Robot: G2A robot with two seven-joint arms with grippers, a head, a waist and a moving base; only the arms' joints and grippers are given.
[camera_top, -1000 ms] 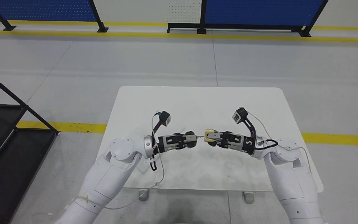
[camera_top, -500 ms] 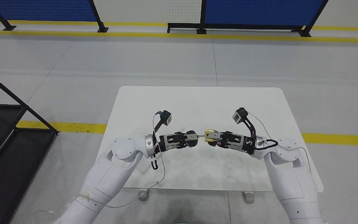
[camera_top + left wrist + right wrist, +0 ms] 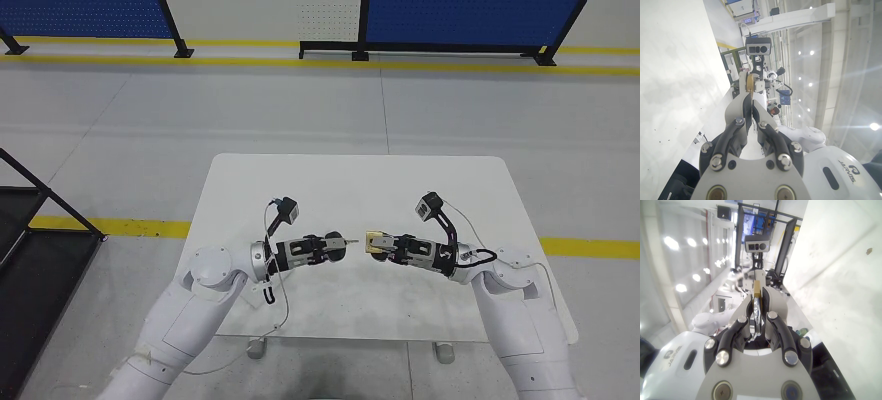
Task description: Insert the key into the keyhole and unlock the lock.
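Two claws face off above the table — key just short of the lock.
The left claw pinches the key, blade pointing out; the right claw clamps the lock at its shackle, body end facing the blade — seemingly lined up for a straight push.

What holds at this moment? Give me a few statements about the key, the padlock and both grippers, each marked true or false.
1. The right gripper is shut on the padlock. True.
2. The key is seated in the padlock. False: in the top view a gap separates its tip from the padlock.
3. The left gripper is shut on the key. True.
4. The padlock's shackle faces the key. False: the shackle sits back between the right gripper's fingers, and the brass body faces the key.
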